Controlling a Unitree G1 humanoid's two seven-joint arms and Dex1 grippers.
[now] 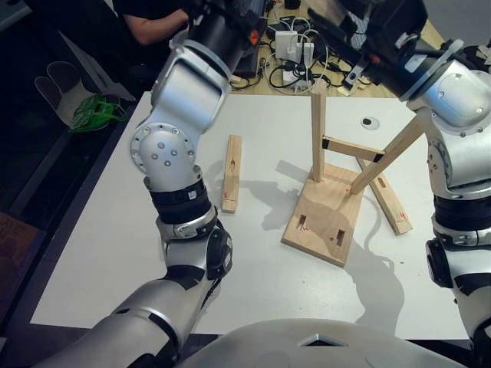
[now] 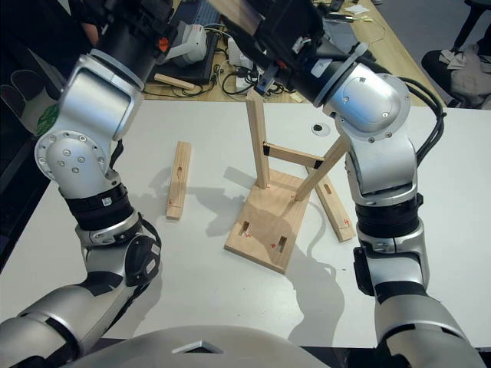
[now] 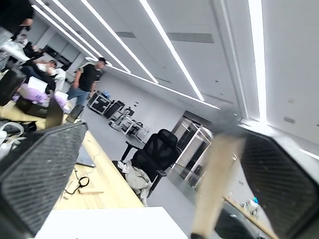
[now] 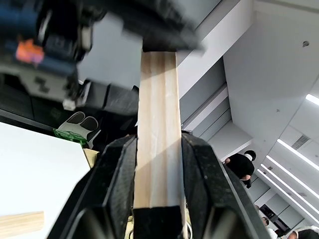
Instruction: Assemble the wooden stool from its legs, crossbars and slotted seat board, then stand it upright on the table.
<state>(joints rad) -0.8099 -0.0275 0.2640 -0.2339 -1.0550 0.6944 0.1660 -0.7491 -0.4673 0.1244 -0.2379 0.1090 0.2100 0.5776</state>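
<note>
White counter [image 1: 115, 230] below: right fingers [image 4: 112, 184] clamp a pale wooden bar [image 4: 157, 124], left fingers [image 3: 40, 169] gape around it; a dropped bar could topple the half-built pale-wood stool [image 1: 326, 218].

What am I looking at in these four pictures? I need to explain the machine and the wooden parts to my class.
It is a humanoid robot with two arms, each ending in a two-finger gripper. The two wide pictures come from cameras in its head, looking down over its arms at a white table. On it lies the slotted seat board, with one leg standing upright on it, a second leg leaning, and a crossbar joining them. One loose part lies to the board's left, a second loose part to its right. The other two pictures come from cameras on the wrists. The right gripper is shut on a wooden piece held above the table; the left gripper, fingers apart, is at its far end.
</note>
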